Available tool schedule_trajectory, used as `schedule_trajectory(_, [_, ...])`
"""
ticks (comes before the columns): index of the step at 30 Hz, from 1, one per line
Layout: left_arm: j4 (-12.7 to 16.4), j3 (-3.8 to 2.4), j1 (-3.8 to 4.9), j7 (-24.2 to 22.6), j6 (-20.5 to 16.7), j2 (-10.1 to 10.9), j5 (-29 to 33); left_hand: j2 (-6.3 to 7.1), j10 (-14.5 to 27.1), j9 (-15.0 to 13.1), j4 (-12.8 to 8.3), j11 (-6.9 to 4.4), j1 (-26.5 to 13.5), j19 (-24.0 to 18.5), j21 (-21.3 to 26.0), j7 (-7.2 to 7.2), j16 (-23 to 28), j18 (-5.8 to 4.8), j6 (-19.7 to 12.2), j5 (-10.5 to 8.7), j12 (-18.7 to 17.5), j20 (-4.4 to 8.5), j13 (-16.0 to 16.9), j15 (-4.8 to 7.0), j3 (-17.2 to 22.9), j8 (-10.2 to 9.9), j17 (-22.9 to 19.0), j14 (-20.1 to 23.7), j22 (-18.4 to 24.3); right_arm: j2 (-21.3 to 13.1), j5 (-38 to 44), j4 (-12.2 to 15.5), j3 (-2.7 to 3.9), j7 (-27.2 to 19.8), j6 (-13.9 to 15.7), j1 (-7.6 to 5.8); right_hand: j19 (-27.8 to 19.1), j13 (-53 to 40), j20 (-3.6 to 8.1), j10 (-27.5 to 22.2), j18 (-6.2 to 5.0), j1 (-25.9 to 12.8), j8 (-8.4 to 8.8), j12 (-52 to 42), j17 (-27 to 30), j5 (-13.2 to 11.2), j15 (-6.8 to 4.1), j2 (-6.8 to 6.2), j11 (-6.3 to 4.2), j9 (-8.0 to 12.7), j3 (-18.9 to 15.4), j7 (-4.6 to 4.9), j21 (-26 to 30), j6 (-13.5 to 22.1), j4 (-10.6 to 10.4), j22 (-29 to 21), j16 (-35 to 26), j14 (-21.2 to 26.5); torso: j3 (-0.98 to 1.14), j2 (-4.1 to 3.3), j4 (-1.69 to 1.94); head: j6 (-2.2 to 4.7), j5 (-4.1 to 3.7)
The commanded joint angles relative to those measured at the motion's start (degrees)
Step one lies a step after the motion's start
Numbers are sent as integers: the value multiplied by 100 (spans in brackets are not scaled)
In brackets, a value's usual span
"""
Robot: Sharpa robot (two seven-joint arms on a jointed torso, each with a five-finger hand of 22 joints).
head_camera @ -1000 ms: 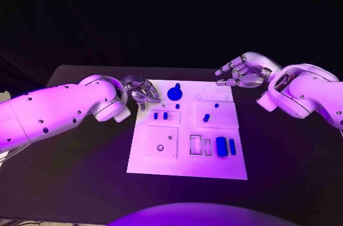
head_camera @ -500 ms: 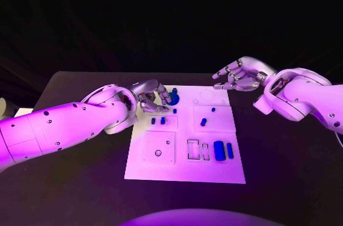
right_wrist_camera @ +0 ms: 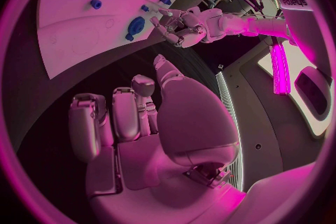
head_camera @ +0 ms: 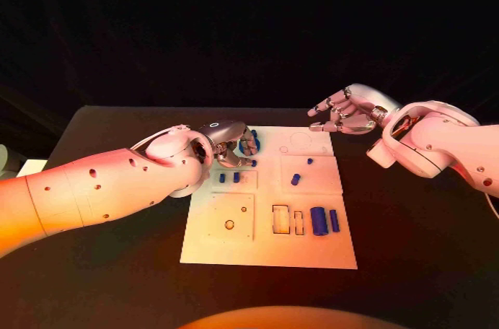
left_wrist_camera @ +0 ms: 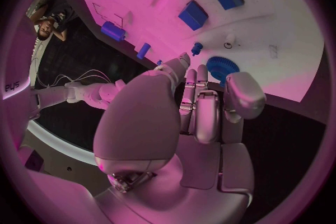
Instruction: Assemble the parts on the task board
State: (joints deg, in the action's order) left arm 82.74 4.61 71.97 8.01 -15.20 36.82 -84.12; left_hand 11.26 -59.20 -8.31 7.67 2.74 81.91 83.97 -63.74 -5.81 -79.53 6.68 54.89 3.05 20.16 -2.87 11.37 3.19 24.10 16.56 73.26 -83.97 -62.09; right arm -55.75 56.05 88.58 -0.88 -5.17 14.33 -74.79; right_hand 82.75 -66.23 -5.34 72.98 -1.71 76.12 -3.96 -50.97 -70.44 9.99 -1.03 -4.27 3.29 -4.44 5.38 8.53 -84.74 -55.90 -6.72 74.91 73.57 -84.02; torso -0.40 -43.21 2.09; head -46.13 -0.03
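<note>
where left hand (head_camera: 233, 146) hovers, gear (head_camera: 252, 146) half hidden

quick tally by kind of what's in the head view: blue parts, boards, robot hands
blue parts: 8
task board: 1
hands: 2, the left hand and the right hand
total: 11

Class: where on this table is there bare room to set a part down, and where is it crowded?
Free: the black table right of the task board, and the near strip below it. Crowded: the board's far left corner, where the left hand sits at the blue gear.
</note>
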Motion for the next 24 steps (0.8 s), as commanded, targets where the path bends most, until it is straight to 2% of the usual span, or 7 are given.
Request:
schedule_trajectory(1, [-55, -1, -4, 344, 214, -86, -367, 30, -33, 16, -12, -10, -37, 41, 41, 3, 30, -57, 55, 16, -55, 59, -43, 45, 36, -49, -21, -281, 23, 13, 40, 3, 0, -52, -4, 4, -37, 2, -11, -21, -91, 44, 3, 5, -5, 33, 13, 30, 8, -7, -31, -4, 14, 34, 8, 462, -19, -142, 1, -7, -8, 10, 0])
schedule_trajectory(3, [-81, 0, -4, 395, 247, -119, -402, 29, -39, 26, -22, -20, -38, 40, 47, 16, 30, -57, 67, 16, -86, 66, -72, 54, 47, -74, -25, -282, 24, 16, 37, 2, 0, -52, -6, 4, -37, 2, -11, -21, -91, 44, 3, 5, -5, 33, 13, 30, 8, -7, -31, -4, 14, 34, 8, 462, -19, -142, -2, -10, -13, 14, -2])
schedule_trajectory(9, [-175, -1, -4, 478, 424, -226, -456, 83, 22, 61, -8, -12, -140, 25, 93, 19, 64, -52, 79, 4, -215, 79, -175, 59, -9, -166, -91, -272, 54, 16, 22, 6, 0, -50, -5, 4, -37, 2, -11, -21, -91, 44, 3, 5, -5, 33, 13, 30, 8, -7, -31, -4, 14, 34, 8, 462, -19, -142, 7, 1, 7, -4, -4])
schedule_trajectory(13, [-214, -2, -4, 472, 540, -277, -464, 70, 26, 71, -22, -21, -129, 26, 94, 31, 61, -52, 80, 3, -243, 81, -200, 64, -4, -193, -91, -274, 51, 23, 20, 7, 1, -51, -11, 5, -28, -1, -11, -12, -89, 49, 3, -7, -19, 34, 12, 30, 7, -7, -32, -4, 9, 35, 11, 473, -9, -147, 3, 4, -3, -18, -2])
schedule_trajectory(24, [-317, -1, -9, 408, 711, -396, -467, 22, -6, 84, -44, -33, -116, 28, 115, 44, 54, -48, 128, 2, -288, 90, -252, 76, 13, -232, -97, -279, 63, 34, 20, 15, 1, -52, -30, 5, -25, -3, -10, -5, -87, 52, 3, -16, -24, 35, 11, 32, 7, -7, -32, -5, 7, 35, 11, 477, -5, -150, 4, 3, 3, -33, -9])
